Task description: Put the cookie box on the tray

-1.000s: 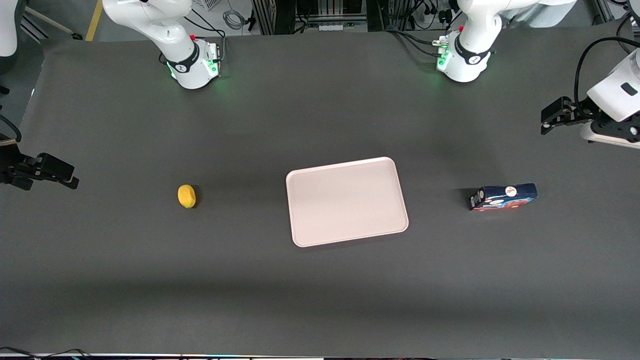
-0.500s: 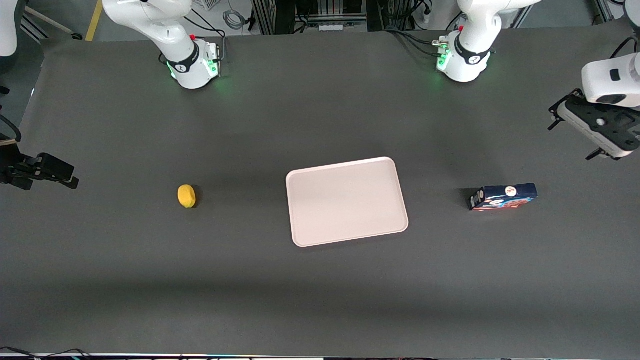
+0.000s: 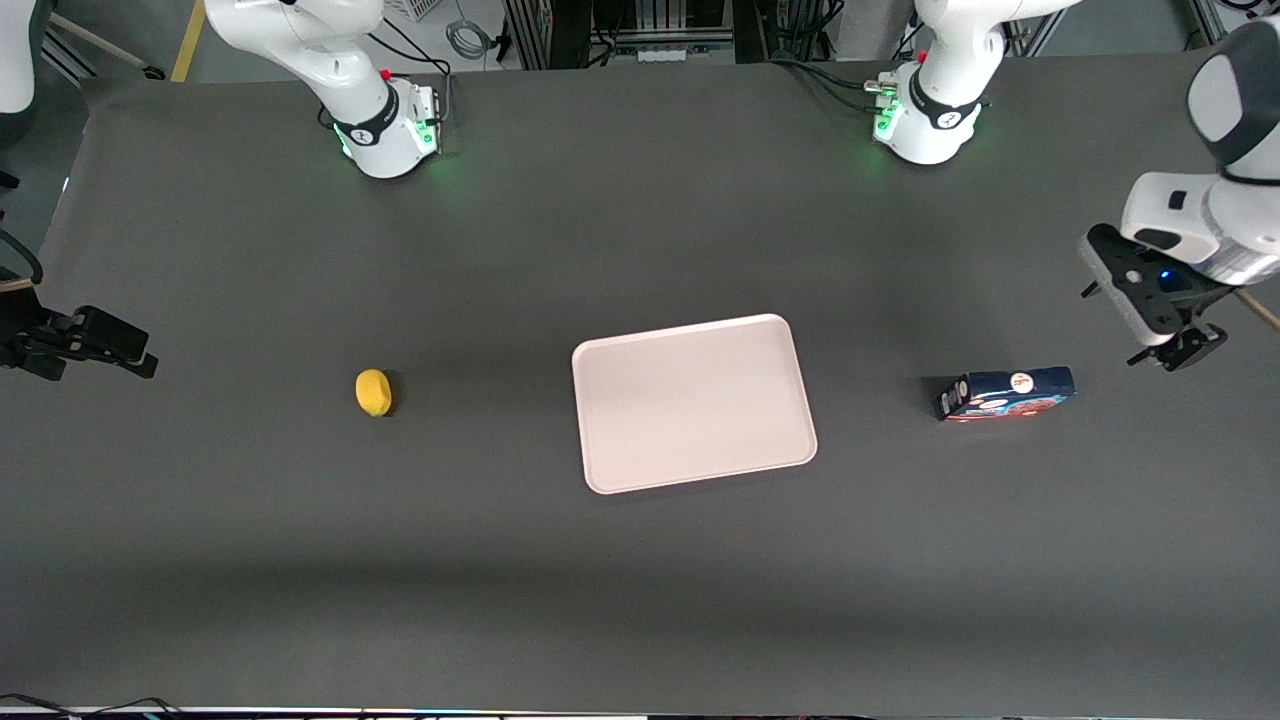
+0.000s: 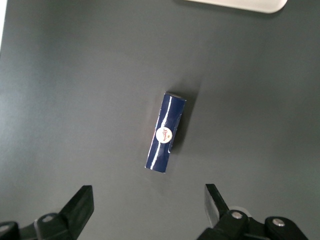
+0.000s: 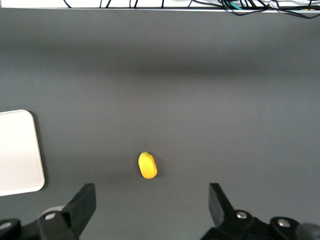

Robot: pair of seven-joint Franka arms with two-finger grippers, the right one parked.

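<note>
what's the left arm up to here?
It is going for the cookie box, which lies on the table toward the working arm's end, apart from the empty tray at the middle. The gripper hovers above the table near the box, jaws open and holding nothing. A yellow lemon-like object sits toward the parked arm's end.

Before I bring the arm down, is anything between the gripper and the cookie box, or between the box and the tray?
Nothing visible. The open gripper hangs above bare mat near the cookie box; only bare table separates the box from the tray.
</note>
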